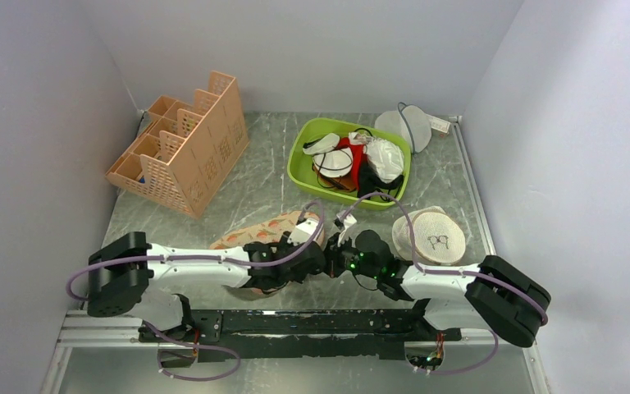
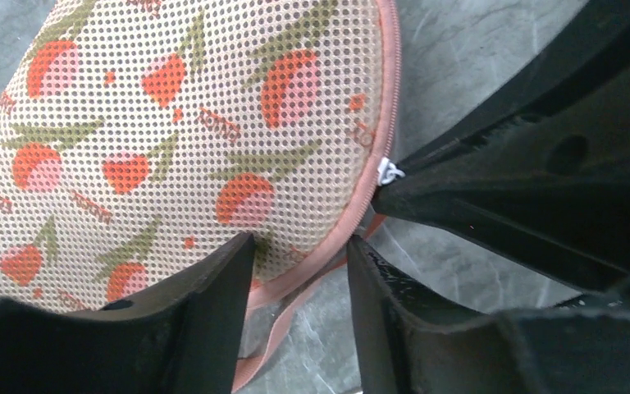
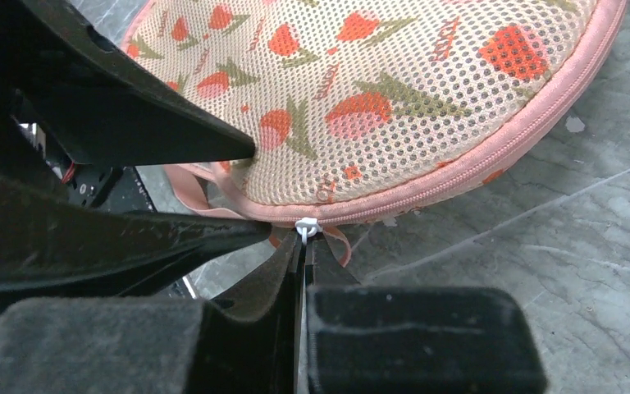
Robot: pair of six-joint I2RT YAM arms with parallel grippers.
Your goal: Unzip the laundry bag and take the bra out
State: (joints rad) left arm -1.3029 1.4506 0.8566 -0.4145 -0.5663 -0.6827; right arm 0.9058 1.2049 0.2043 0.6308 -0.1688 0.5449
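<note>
Bright, even light from overhead on the marble-look table [image 1: 269, 168], shadows soft, a pale sheen on the grey walls [image 1: 41, 123]. In the wrist views the laundry bag [image 2: 172, 123] mesh is sharp and the white zip pull [image 3: 306, 223] crisp. The right gripper [image 3: 303, 242] looms black, detail swallowed, slightly soft up close.

Rack [image 1: 184, 152] back-left, tub [image 1: 328, 122] back-right, laundry bag [image 1: 264, 232] mid-table, disc pouch [image 1: 436, 236] right of it, another pouch [image 1: 402, 127] seemingly leaning behind tub.

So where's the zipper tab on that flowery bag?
In the right wrist view, the white zipper tab sits on the flowery bag's pink edge, pinched in the right gripper, with the left gripper open beside it.
</note>
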